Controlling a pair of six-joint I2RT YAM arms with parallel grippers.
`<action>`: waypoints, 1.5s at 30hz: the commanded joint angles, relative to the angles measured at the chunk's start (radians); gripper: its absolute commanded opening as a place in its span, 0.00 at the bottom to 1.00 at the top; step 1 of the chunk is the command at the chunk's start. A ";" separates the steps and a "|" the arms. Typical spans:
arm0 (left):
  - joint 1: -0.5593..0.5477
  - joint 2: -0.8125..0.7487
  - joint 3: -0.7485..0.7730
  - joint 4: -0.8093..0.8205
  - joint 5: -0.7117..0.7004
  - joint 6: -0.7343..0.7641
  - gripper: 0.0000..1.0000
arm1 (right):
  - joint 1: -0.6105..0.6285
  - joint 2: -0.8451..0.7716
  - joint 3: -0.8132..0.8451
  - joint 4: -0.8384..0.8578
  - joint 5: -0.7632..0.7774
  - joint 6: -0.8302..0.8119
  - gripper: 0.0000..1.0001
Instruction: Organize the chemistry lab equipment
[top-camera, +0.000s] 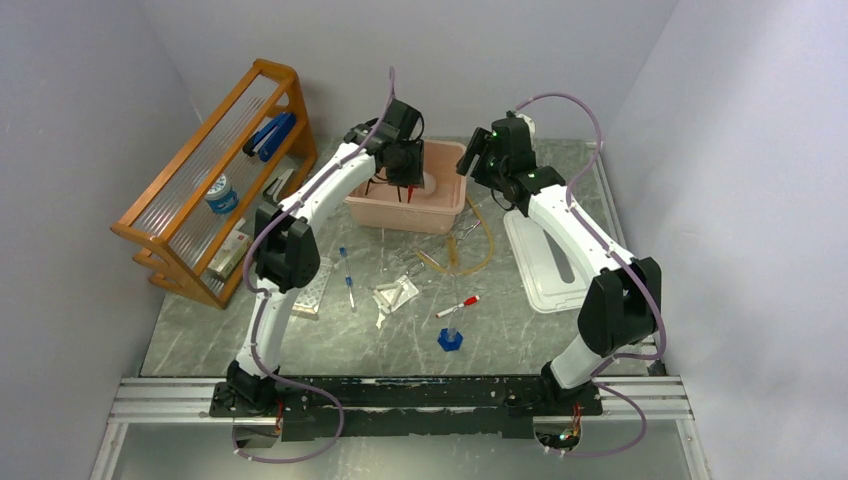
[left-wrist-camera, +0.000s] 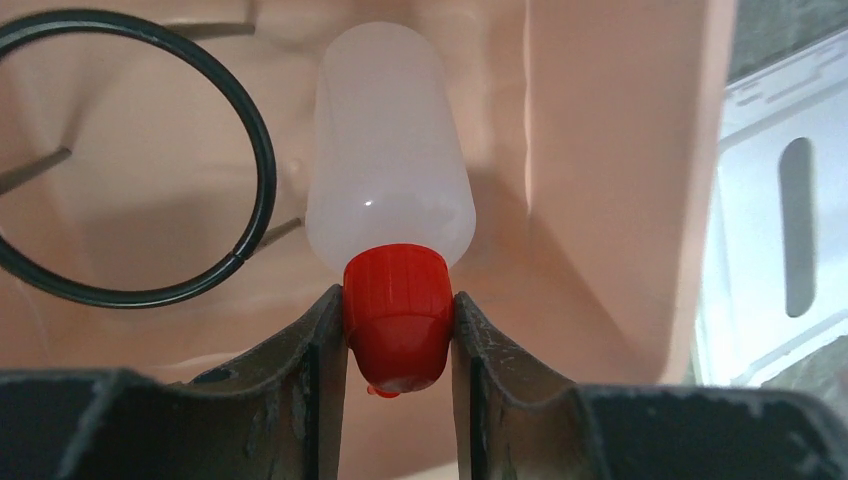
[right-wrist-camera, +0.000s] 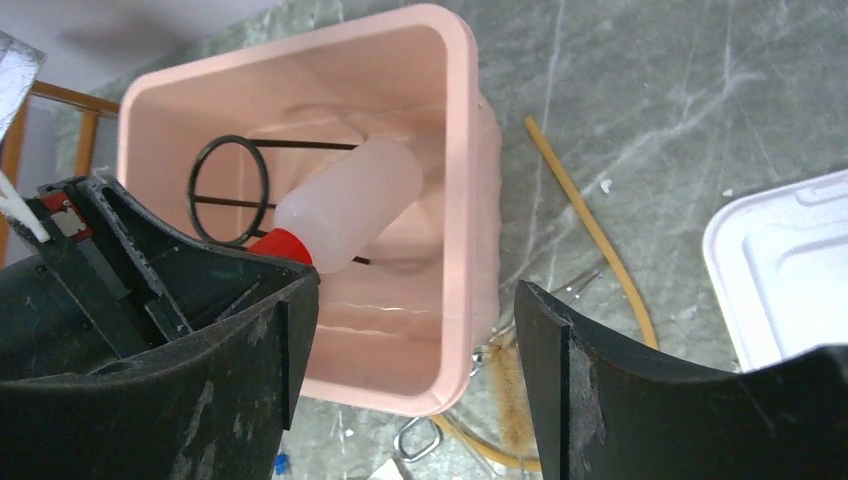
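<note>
A clear squeeze bottle (left-wrist-camera: 390, 170) with a red cap hangs inside the pink bin (left-wrist-camera: 620, 150), and my left gripper (left-wrist-camera: 398, 330) is shut on its cap. A black wire ring (left-wrist-camera: 268, 170) stands on legs in the bin just left of the bottle. The right wrist view shows the same bottle (right-wrist-camera: 350, 200) and ring (right-wrist-camera: 230, 139) in the bin (right-wrist-camera: 455, 150). My right gripper (right-wrist-camera: 415, 295) stands open above the bin's near right corner, holding nothing. Amber tubing (top-camera: 487, 235), a blue-based thin cylinder (top-camera: 450, 338), white triangles (top-camera: 395, 295), blue-capped tubes (top-camera: 347, 275) and a clear tube rack (top-camera: 312, 290) lie on the table.
A wooden slatted rack (top-camera: 215, 180) stands along the left wall. A white lid (top-camera: 545, 265) lies to the right of the bin. A red-tipped pen (top-camera: 457, 306) lies near the cylinder. A bristle brush (right-wrist-camera: 515, 390) and a metal clip sit beside the tubing by the bin's corner.
</note>
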 joint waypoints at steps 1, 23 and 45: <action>-0.011 0.042 0.069 -0.082 -0.057 -0.011 0.05 | -0.011 -0.032 -0.018 -0.018 0.042 -0.034 0.75; -0.010 0.153 0.095 0.096 -0.007 -0.082 0.27 | -0.013 -0.020 -0.026 -0.038 0.126 -0.080 0.75; -0.010 0.139 0.033 0.307 0.076 -0.136 0.43 | -0.020 0.005 -0.037 -0.033 0.099 -0.096 0.74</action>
